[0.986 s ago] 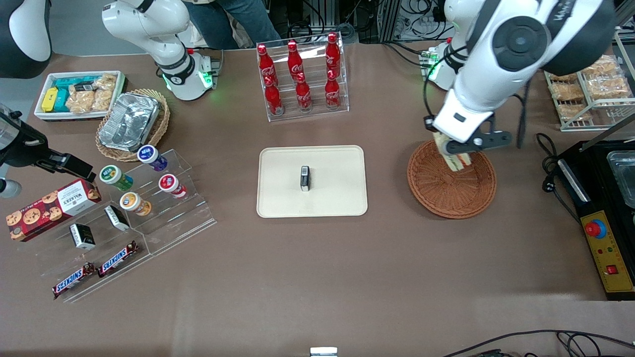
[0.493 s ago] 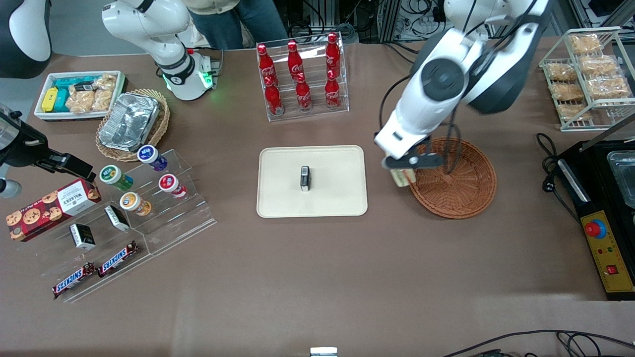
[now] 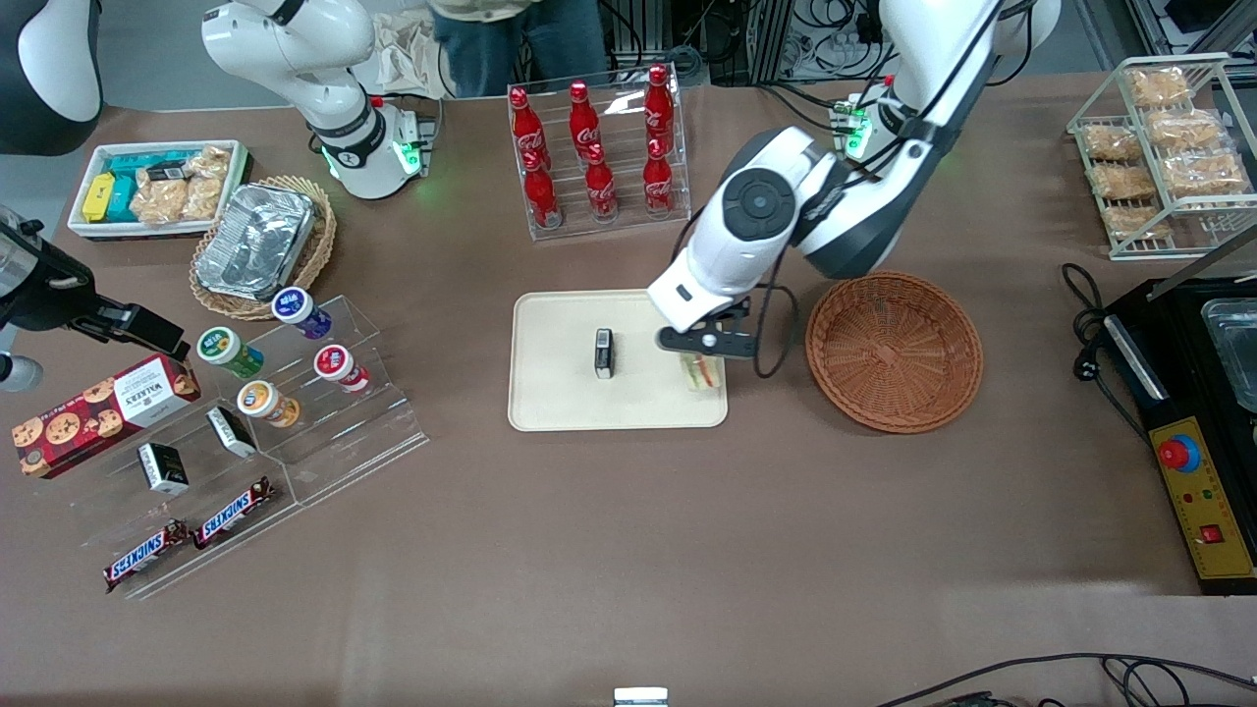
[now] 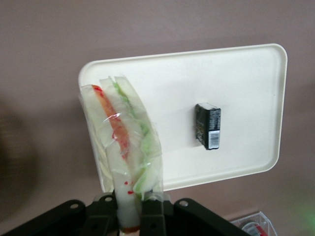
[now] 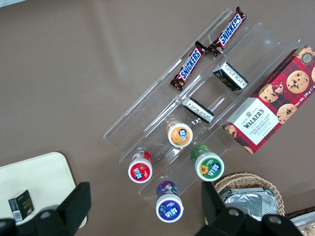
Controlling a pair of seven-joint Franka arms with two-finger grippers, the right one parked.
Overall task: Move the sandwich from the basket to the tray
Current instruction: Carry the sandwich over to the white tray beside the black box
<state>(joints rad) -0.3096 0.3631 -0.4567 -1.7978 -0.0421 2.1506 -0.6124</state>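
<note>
The sandwich (image 3: pixel 702 373), a wrapped white wedge with red and green filling, hangs over the cream tray (image 3: pixel 560 388) at the tray's edge nearest the basket. My left gripper (image 3: pixel 703 352) is shut on its narrow end. In the left wrist view the sandwich (image 4: pixel 123 142) sticks out from between the gripper (image 4: pixel 132 216) fingers, above the tray (image 4: pixel 246 73) corner. The reddish-brown wicker basket (image 3: pixel 894 351) stands beside the tray, toward the working arm's end, with nothing in it. Whether the sandwich touches the tray I cannot tell.
A small black box (image 3: pixel 603 353) lies in the tray's middle. A rack of red bottles (image 3: pixel 597 152) stands farther from the front camera. An acrylic stand with cups (image 3: pixel 295 363) lies toward the parked arm's end. A wire rack of pastries (image 3: pixel 1164 147) and a black machine (image 3: pixel 1203 422) sit past the basket.
My gripper has carried the sandwich down and sideways to above the tray's edge. The basket now holds nothing.
</note>
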